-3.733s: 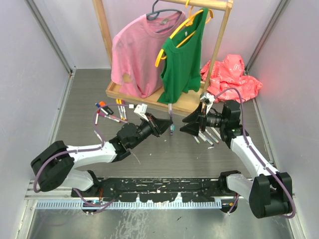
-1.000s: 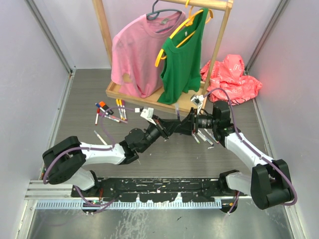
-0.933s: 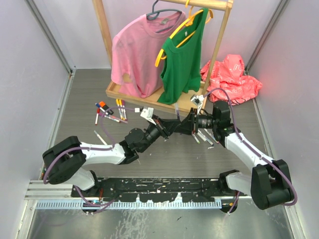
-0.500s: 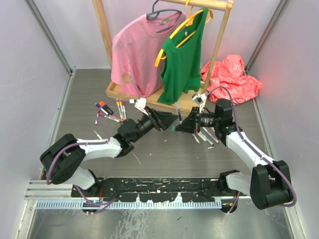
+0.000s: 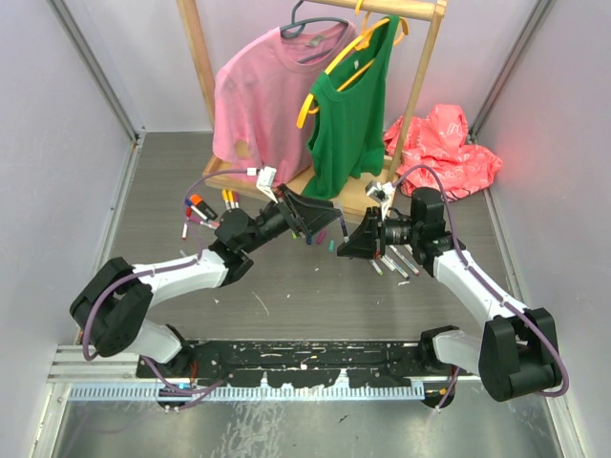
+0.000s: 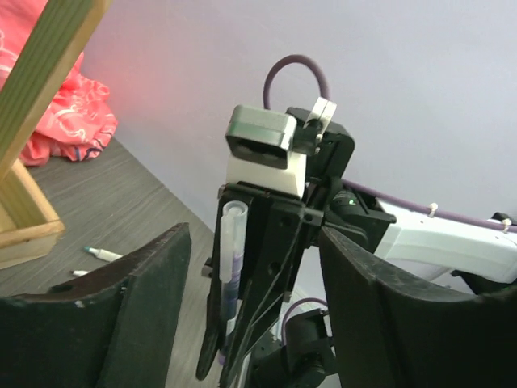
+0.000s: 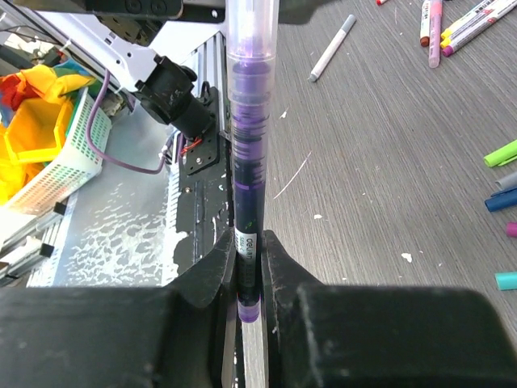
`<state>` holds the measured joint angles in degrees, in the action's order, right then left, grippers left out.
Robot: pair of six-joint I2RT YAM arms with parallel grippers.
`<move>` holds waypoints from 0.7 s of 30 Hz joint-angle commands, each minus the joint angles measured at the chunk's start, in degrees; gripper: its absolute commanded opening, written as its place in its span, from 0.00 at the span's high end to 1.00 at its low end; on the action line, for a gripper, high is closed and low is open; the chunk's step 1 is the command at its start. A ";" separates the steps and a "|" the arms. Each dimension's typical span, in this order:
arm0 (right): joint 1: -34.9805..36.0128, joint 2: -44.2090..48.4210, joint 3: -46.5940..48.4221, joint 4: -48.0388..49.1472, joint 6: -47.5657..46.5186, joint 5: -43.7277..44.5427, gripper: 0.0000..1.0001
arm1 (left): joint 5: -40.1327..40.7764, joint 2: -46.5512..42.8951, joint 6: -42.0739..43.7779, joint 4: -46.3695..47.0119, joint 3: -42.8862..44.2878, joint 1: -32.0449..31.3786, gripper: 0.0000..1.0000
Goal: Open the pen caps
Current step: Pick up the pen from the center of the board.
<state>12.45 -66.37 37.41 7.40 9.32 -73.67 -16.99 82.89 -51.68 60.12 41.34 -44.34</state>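
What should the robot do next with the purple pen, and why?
Probably close the left gripper on the free end of the purple pen and pull the cap off. The left gripper is wide open, holds nothing and is clear of the pen, so only the right one grips it. It still looks capped.

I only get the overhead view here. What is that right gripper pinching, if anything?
Observer: The right wrist view shows the right gripper shut on a purple marker, clamped near one end, the rest of it sticking straight out past the fingers.
Operator: And the other one, has it got something too?
Observer: No. The left wrist view shows the left gripper open and empty, facing that marker.
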 commanded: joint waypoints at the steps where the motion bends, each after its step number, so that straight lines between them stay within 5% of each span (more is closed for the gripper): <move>1: -0.21 0.08 2.93 -0.66 -1.99 -1.74 0.99 | -2.45 -0.15 -0.02 0.45 3.34 0.19 0.38; 11: -0.18 0.03 3.00 -1.63 -2.78 -2.33 0.99 | -3.04 2.46 -0.09 -1.60 6.38 0.19 0.79; 13: -0.21 0.01 3.02 -1.80 -2.87 -2.40 0.99 | -3.39 2.57 -0.04 -2.04 6.52 0.17 0.80; 17: -0.22 -0.03 3.11 -1.89 -2.97 -2.36 0.99 | -4.23 2.83 -0.09 -3.48 6.91 0.21 0.65; 21: -0.16 -0.07 3.11 -1.94 -2.91 -2.24 0.99 | -5.02 3.60 -0.66 -3.17 6.89 0.15 0.67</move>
<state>12.36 -66.43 38.06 4.47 7.40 -74.70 -20.08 85.93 -51.94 55.75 45.98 -44.27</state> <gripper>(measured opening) 0.178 0.347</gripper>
